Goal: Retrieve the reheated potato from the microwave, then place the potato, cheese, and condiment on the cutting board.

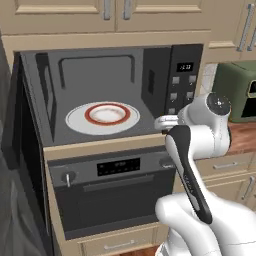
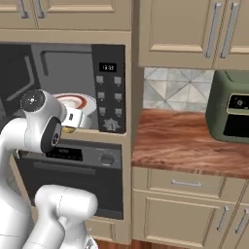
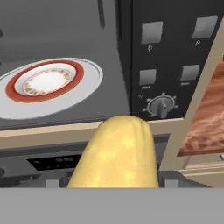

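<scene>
Black and wide open, the microwave in the left base view has its door swung out to the left, and inside on its floor sits a white plate with a red ring, bare on top. The white arm rises from the lower right and bends toward the microwave's front edge, wrist just right of the plate, below the microwave's button panel; the gripper itself is hard to make out here. An oven with a dark glass front sits directly under the microwave, and a green toaster oven stands off to the microwave's right. Over to the right base view: the arm's elbow stands in front of the microwave, and just under the wrist, at the microwave's lower front lip, there's a small yellow bit, the potato, outside the cavity. The plate with the red ring peeks out behind it. Right of the microwave runs a reddish wood counter with the green toaster oven at its far end. Now the hand view: the potato looms big and yellow at the bottom, clamped in the gripper, whose dark tips flank it low down. Beyond it lies the microwave's front sill, the plate inside, and the panel's buttons and knob to the right.
</scene>
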